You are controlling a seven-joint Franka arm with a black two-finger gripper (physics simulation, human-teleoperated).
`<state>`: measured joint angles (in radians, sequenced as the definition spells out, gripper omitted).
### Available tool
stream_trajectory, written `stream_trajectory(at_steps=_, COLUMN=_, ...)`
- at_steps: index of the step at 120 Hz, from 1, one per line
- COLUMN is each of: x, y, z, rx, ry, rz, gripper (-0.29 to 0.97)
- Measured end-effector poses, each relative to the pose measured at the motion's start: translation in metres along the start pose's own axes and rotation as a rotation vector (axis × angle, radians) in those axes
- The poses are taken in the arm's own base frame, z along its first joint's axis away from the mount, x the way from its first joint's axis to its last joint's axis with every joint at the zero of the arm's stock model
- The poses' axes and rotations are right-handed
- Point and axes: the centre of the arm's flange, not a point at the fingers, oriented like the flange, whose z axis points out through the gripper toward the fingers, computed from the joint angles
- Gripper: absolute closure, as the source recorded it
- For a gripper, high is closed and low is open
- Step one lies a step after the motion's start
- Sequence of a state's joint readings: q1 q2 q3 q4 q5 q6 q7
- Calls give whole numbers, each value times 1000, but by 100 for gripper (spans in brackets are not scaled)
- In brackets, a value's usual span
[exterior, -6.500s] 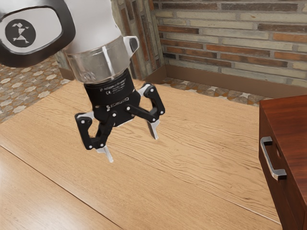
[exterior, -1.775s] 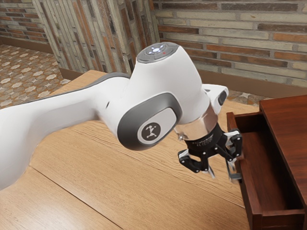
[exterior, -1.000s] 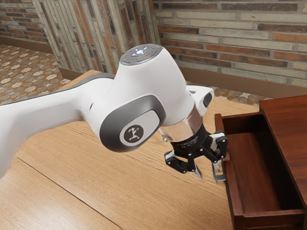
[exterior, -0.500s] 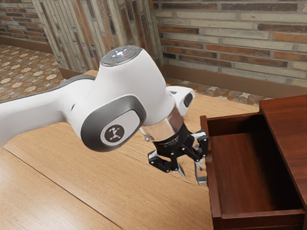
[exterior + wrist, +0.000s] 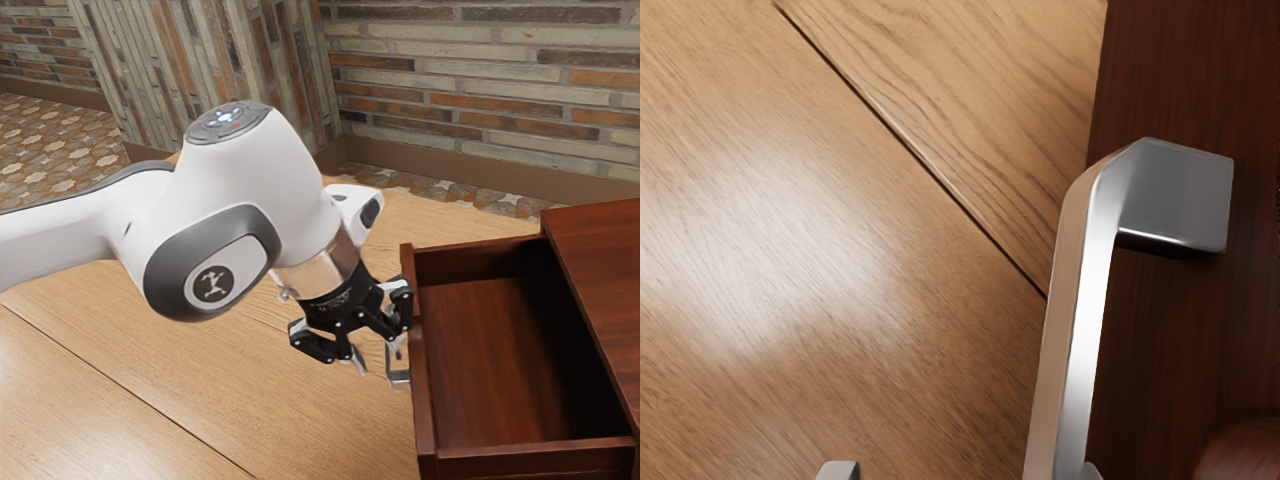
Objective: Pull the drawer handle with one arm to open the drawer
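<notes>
A dark red-brown wooden drawer point(image 5: 500, 350) stands pulled far out of its cabinet point(image 5: 600, 270), and its inside is bare. On the drawer's front panel point(image 5: 409, 330) is a silver bar handle point(image 5: 397, 377), seen close up in the wrist view as the handle point(image 5: 1080, 310) against the panel point(image 5: 1180, 90). My black gripper point(image 5: 375, 357) hangs at the panel's outer face with the handle between its spread fingers. One fingertip point(image 5: 837, 468) stands well apart from the handle, while the other sits right by the bar. The gripper is open.
The cabinet stands at the exterior view's right edge on a light wooden table point(image 5: 150, 400). A brick wall point(image 5: 480, 80) runs behind the table, and a tiled floor point(image 5: 50, 140) lies beyond its far left edge.
My arm has moved toward the exterior view's left, and the drawer has slid further out with it. 6.5 s ago the drawer was closed and my gripper hung far from it.
</notes>
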<state>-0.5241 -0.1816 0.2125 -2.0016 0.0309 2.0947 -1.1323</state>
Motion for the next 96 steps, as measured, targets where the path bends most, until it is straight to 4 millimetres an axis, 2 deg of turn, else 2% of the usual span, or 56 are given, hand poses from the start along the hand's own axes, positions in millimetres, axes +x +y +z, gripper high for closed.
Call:
stream_trajectory(at_steps=36, x=1, y=-12, z=-5, rx=-1, ry=3, rz=-5, gripper=48)
stream_trajectory(at_steps=96, x=0, y=-8, z=-6, rx=-7, ry=27, rz=17, gripper=48)
